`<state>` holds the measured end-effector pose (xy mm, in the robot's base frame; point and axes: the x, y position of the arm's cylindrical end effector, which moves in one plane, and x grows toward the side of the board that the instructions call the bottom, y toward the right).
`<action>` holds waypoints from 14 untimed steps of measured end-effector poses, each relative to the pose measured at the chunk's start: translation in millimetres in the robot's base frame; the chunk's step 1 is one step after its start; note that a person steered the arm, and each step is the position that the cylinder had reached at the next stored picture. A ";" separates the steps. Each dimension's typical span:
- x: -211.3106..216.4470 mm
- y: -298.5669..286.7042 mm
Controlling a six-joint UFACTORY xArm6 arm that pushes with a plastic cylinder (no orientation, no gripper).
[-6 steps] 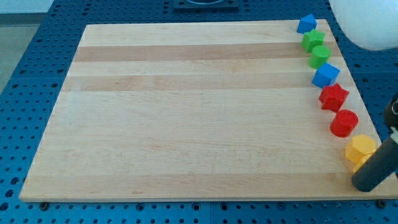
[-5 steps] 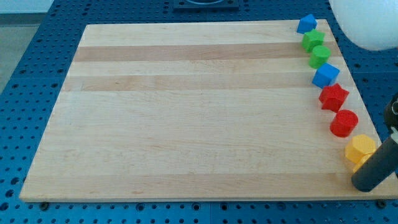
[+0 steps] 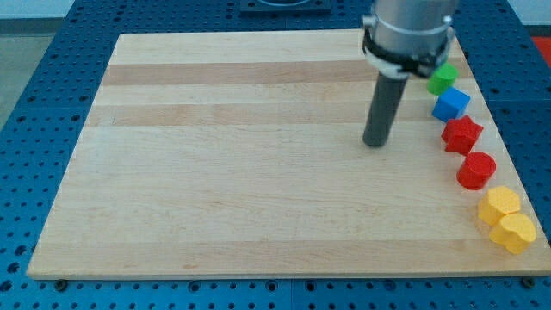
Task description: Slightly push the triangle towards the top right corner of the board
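My tip (image 3: 375, 143) rests on the wooden board (image 3: 215, 172), to the left of the blocks lined up along the view's right edge and apart from all of them. Nearest are the blue cube (image 3: 450, 104) and the red star-like block (image 3: 462, 134). Above the cube, a green block (image 3: 443, 79) shows only partly behind the arm. Below them sit a red cylinder (image 3: 475, 170) and two yellow blocks (image 3: 500, 205) (image 3: 516, 233). The arm's body (image 3: 409, 30) covers the board's top right corner, so no triangle block shows.
A blue perforated table (image 3: 34, 103) surrounds the board on all sides. The arm's wide grey body hangs over the view's top right.
The rod has moved from the view's bottom right, beside the yellow blocks, up and left onto the board. The arm now hides the blue block and a green block at the top right corner.
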<state>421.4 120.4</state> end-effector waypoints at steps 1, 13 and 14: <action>-62.5 0.0; -230.3 89.1; -229.5 96.5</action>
<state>192.0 216.8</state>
